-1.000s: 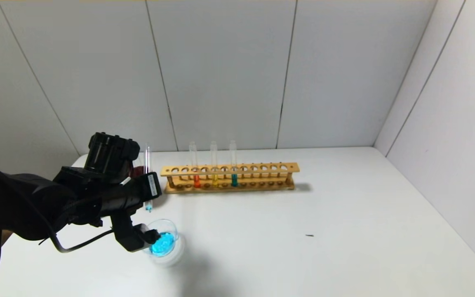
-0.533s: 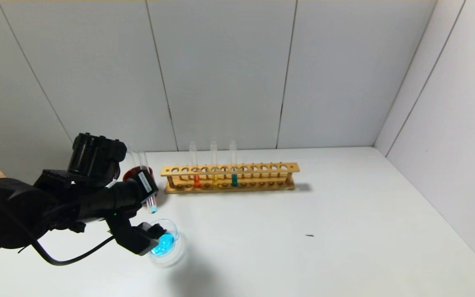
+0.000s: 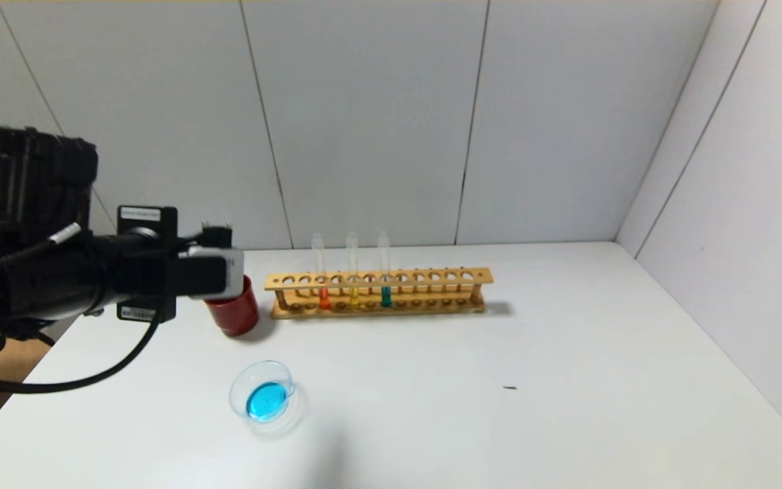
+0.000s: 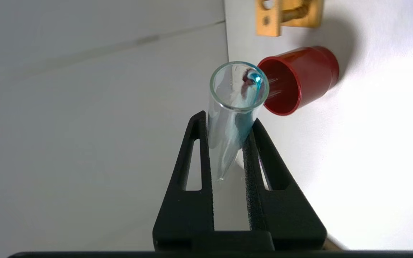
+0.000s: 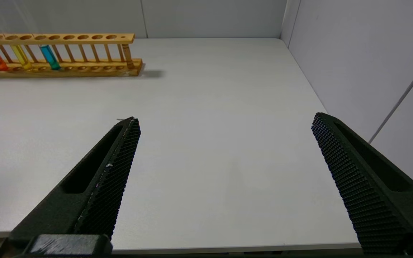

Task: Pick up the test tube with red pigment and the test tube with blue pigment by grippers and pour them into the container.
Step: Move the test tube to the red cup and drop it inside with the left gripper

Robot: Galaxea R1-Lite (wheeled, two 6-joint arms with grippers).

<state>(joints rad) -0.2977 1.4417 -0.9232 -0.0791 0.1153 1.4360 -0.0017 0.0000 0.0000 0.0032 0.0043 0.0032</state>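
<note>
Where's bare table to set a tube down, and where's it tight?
Free: the table right of the rack, toward the right wall, and in front of the rack. Tight: the left, where the dish, red cup and rack's left end cluster under the left pincer.

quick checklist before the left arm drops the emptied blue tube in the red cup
1. Tube held: ok. The left gripper has its jaws clamped on the test tube with blue pigment.
2. Tube emptied: ok. Only a blue smear is left inside; blue liquid sits in the container.
3. Cup upright and open: ok. The red cup stands beside the rack.
4. Tube lined up over the cup: cannot tell.
5. Red tube waiting: ok, in the rack.
6. Right gripper clear: ok, open over bare table.
</note>
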